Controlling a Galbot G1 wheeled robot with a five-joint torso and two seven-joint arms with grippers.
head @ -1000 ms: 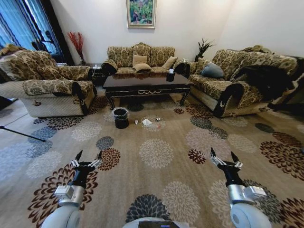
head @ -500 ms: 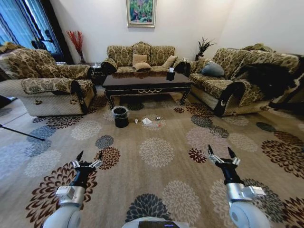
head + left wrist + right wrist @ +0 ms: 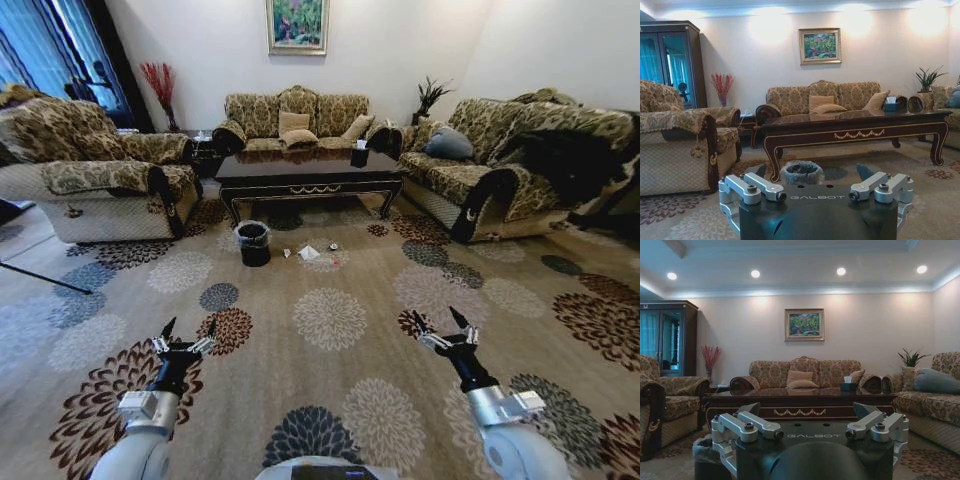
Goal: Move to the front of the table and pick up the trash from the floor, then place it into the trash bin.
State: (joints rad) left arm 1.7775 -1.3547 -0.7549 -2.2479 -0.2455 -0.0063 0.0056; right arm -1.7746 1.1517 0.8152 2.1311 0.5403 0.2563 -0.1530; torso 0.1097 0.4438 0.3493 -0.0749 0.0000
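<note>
Out on the open flower-patterned carpet (image 3: 330, 320), well short of the furniture, the robot stands with both arms held low and forward. The left gripper (image 3: 186, 335) hangs over the carpet on the near left, its two dark fingers spread and holding nothing; the right gripper (image 3: 442, 324) sits on the near right, angled a little toward the middle, fingers likewise spread and empty. At the far side of the room is the long low coffee table of glossy dark wood with curved legs and gold scroll ornament on its apron (image 3: 308, 178). Just in front of its left leg stands the small round black trash bin with a greyish plastic liner folded over its rim (image 3: 253, 244). To the right of the bin, near it but apart, the trash lies on the carpet: a folded white tissue (image 3: 308, 254) with a few smaller scraps beside it, too small to tell apart. Progress, as judged: the approach is not complete, both grippers being well apart from the litter. Nothing is picked up, nothing shows as binned. Left to do: close in, grasp each piece, drop it in the bin.
</note>
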